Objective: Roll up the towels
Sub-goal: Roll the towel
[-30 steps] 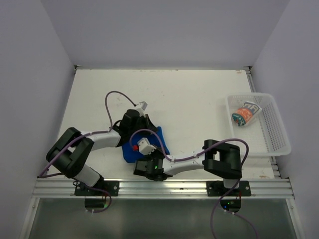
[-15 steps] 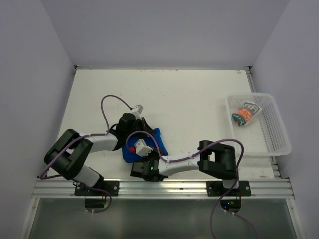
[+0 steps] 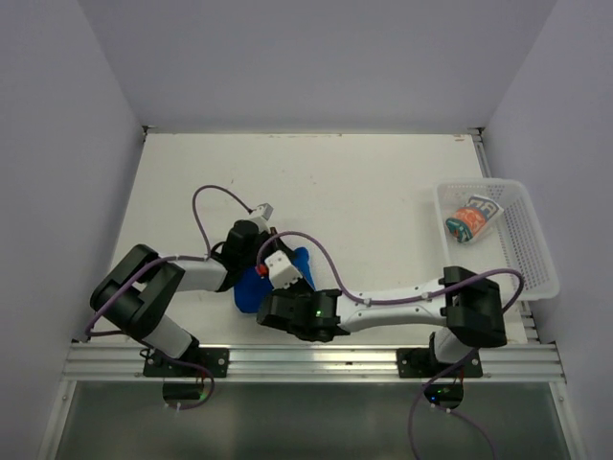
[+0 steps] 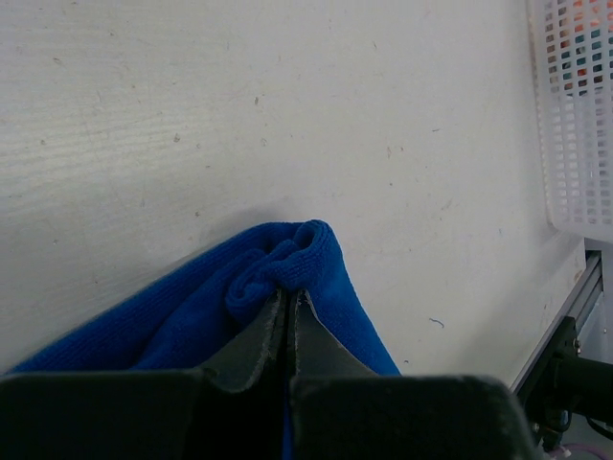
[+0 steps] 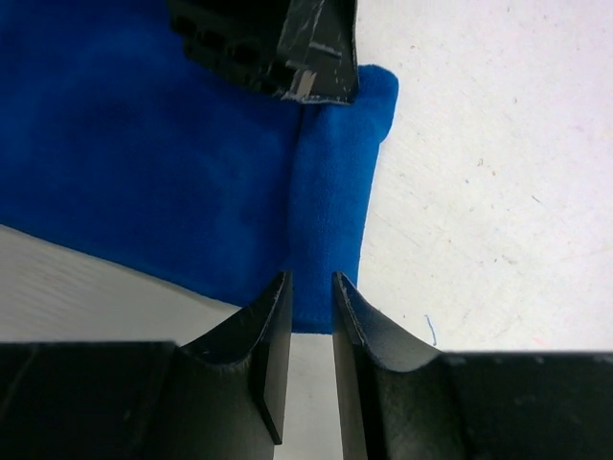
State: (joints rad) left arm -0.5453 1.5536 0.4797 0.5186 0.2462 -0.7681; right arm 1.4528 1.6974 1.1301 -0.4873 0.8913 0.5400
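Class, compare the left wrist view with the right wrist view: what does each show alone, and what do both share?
Left wrist only: the white mesh basket at the right edge. Right wrist only: the right fingers, slightly apart at the edge of the blue towel. Both: that towel on the white table, with the left fingers pinched shut on a fold of it.

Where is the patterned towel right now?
In the top view, the patterned towel lies bundled in the far end of the white mesh basket at the right side of the table, well to the right of the blue towel.
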